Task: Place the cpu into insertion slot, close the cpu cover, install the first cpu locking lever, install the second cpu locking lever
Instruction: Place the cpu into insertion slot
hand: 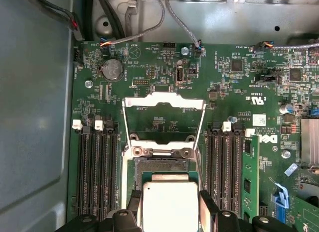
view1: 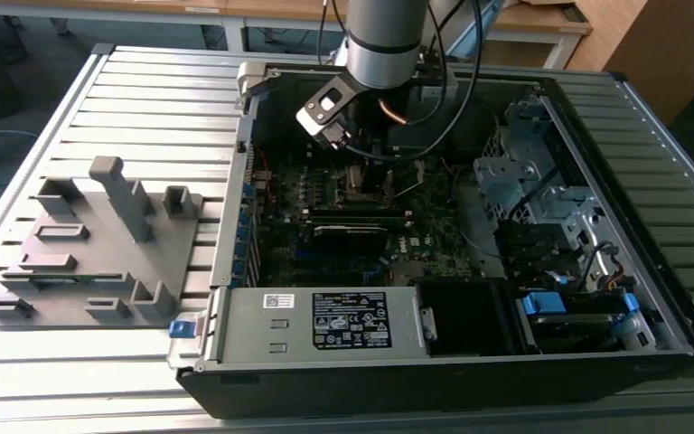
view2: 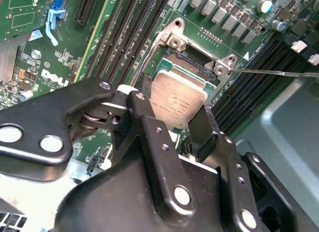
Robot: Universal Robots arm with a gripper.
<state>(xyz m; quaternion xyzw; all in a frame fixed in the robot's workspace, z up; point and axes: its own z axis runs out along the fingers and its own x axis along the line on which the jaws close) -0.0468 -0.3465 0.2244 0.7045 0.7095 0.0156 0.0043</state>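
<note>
My gripper [view2: 175,117] is shut on the cpu [view2: 177,98], a flat square chip with a dull silver top, with one black finger [view2: 143,105] on each of two opposite edges. The chip hangs partly over the insertion slot [view2: 188,66], a dark square socket with a metal rim on the green motherboard [view2: 30,38]. I cannot tell whether the chip touches the socket. In the first wrist view the cpu [hand: 169,204] sits just short of the insertion slot [hand: 159,166], and the cpu cover [hand: 164,99] lies swung open beyond it. In the exterior view the gripper [view1: 353,149] is low inside the open computer case.
Long black memory slots [hand: 94,167] flank the socket on both sides. A thin metal lever rod [view2: 279,72] sticks out beside it. In the exterior view a grey power supply [view1: 323,321], a metal drive cage [view1: 540,181] and a grey fixture [view1: 94,244] on the slatted table surround the board.
</note>
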